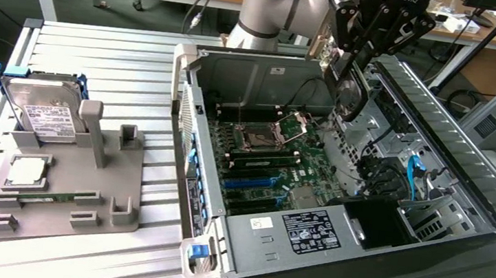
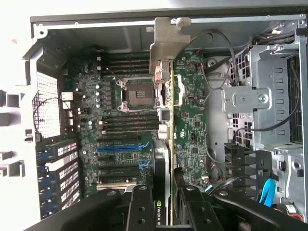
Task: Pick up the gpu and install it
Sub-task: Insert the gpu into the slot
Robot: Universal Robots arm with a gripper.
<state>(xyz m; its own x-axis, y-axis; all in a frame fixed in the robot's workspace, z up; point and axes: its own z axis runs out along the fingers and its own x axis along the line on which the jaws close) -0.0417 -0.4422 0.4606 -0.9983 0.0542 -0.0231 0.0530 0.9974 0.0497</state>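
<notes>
Item: tool [image 1: 347, 61], mounted on a single Universal Robots arm and seen in the exterior view over the far end of an open computer case [image 1: 264, 75]. State: its two black fingers [image 2: 139, 211] are pinched on the gpu [image 1: 352, 94], one on each flat side. Location of the gpu: held on edge above the open top of the case, over the motherboard [image 1: 269, 165]. It does not touch the board. In the wrist view the gpu [image 2: 167, 144] appears edge-on as a narrow green strip running away from the tool [image 2: 163, 211], with its silver bracket [image 2: 163, 41] at the end farthest from the fingers. The strip passes just beside the CPU socket [image 2: 137, 94], and a blue expansion slot [image 2: 120, 148] lies near it. Case contents: power supply [image 1: 312, 232] at the near end and a blue cable [image 1: 410, 177] on the exterior view's right. Outside the case, on the exterior view's left: a grey fixture tray [image 1: 118, 188] on the slatted tabletop [image 1: 117, 63], with a silver hard drive [image 1: 43, 114] at its far end.
</notes>
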